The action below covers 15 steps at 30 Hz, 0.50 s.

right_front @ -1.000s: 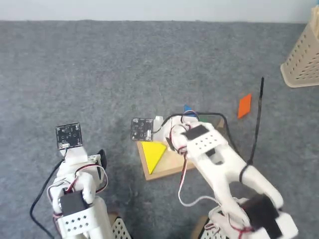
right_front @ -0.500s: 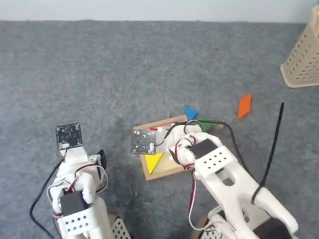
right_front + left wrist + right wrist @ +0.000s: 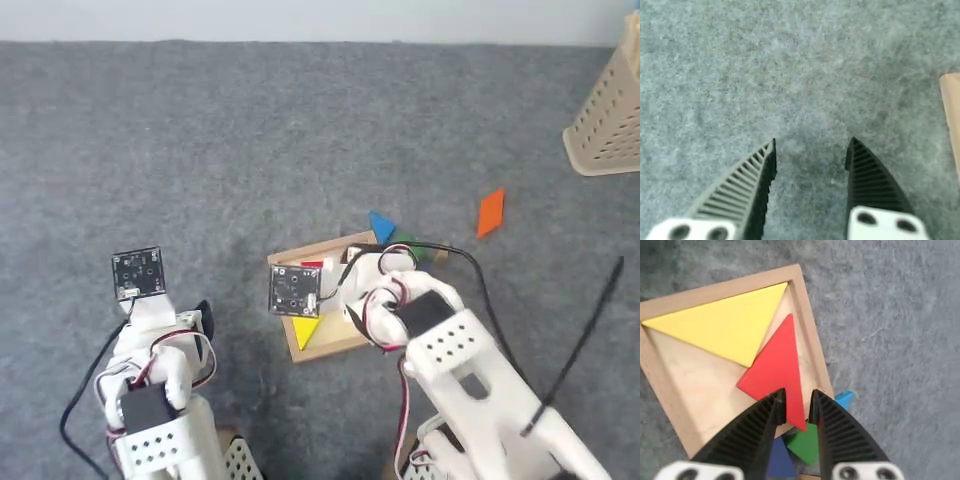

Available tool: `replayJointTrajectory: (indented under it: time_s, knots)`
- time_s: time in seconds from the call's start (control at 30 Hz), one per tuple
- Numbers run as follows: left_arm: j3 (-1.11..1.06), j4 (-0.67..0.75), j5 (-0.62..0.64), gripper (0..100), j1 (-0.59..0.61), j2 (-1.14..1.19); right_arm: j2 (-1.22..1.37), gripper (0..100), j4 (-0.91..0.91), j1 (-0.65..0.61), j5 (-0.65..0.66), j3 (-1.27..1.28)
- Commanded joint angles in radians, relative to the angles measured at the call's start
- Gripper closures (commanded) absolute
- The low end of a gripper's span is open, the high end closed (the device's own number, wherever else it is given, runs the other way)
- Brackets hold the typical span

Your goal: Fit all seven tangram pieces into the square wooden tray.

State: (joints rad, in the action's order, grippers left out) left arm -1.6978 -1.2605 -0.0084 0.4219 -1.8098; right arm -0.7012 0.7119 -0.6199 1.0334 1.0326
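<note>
The square wooden tray (image 3: 810, 330) holds a large yellow triangle (image 3: 725, 322) and a red triangle (image 3: 772, 375), whose narrow tip reaches the rim. My right gripper (image 3: 797, 402) hovers over that tip, open by a narrow gap, with red and bare wood showing between the fingers. Just outside the rim lie a green piece (image 3: 805, 445), a dark blue piece (image 3: 777, 460) and a light blue piece (image 3: 844, 399). From above, the right arm covers much of the tray (image 3: 330, 245). My left gripper (image 3: 812, 145) is open over bare carpet, left of the tray's corner (image 3: 952, 115).
An orange parallelogram (image 3: 490, 212) lies alone on the grey carpet, right of the tray. A blue piece (image 3: 381, 224) and a green piece (image 3: 408, 243) sit at the tray's far right corner. A beige slotted basket (image 3: 610, 110) stands at the far right edge.
The right arm has drawn back toward its base, uncovering the tray's far rim and the blue and green pieces. The left arm has not moved.
</note>
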Motion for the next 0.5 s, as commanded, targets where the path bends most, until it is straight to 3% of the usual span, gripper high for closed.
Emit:
replayJointTrajectory:
  time_s: [0.0,0.27,0.47]
  knots:
    - [0.013,-0.005,-0.005,78,-0.003,-0.015,-0.097,92.0,0.035,-0.002,-0.009,0.012]
    - [0.013,-0.005,-0.005,78,-0.003,-0.015,-0.096,98.3,-0.243,0.105,-0.006,0.18]
    - [0.013,-0.005,-0.005,78,-0.003,-0.015,-0.088,99.1,-0.265,0.125,-0.009,0.206]
